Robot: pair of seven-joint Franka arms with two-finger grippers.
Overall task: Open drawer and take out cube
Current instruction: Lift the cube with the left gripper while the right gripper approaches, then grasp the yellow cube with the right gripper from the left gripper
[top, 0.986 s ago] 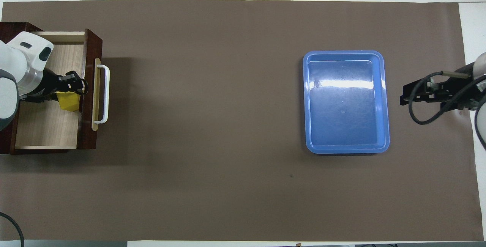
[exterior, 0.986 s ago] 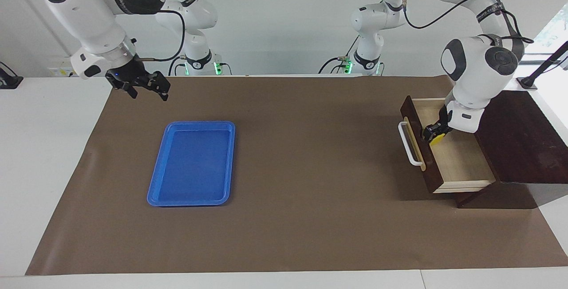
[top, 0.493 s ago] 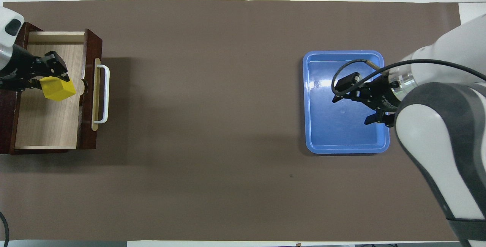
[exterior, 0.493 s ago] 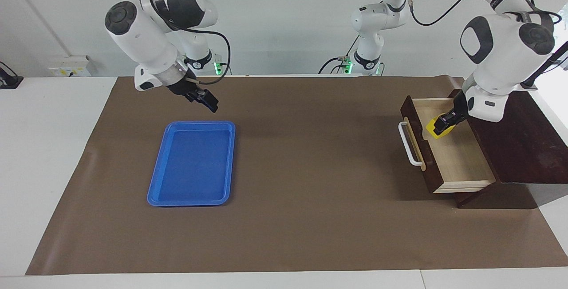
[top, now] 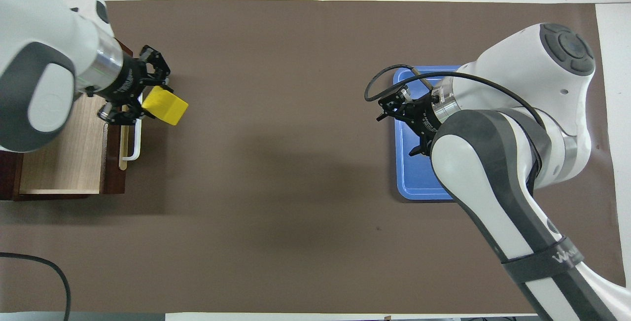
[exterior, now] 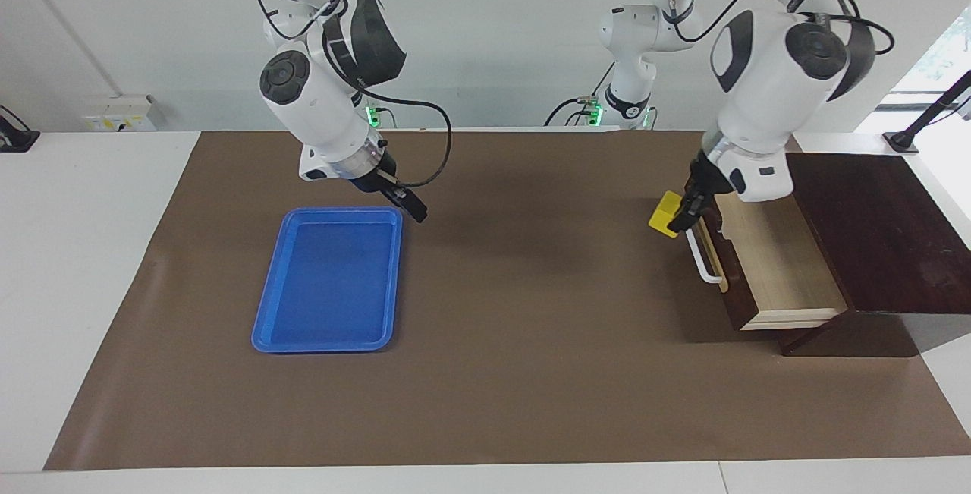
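Now that the cube (exterior: 666, 214) has come up out of the drawer (exterior: 766, 255), the left gripper (exterior: 689, 213) pinches it in the air just above the drawer's white handle (exterior: 702, 259). Meanwhile the right gripper (exterior: 410, 206), fingers spread, has swung in over the blue tray's (exterior: 326, 331) rim, perhaps for a handover.
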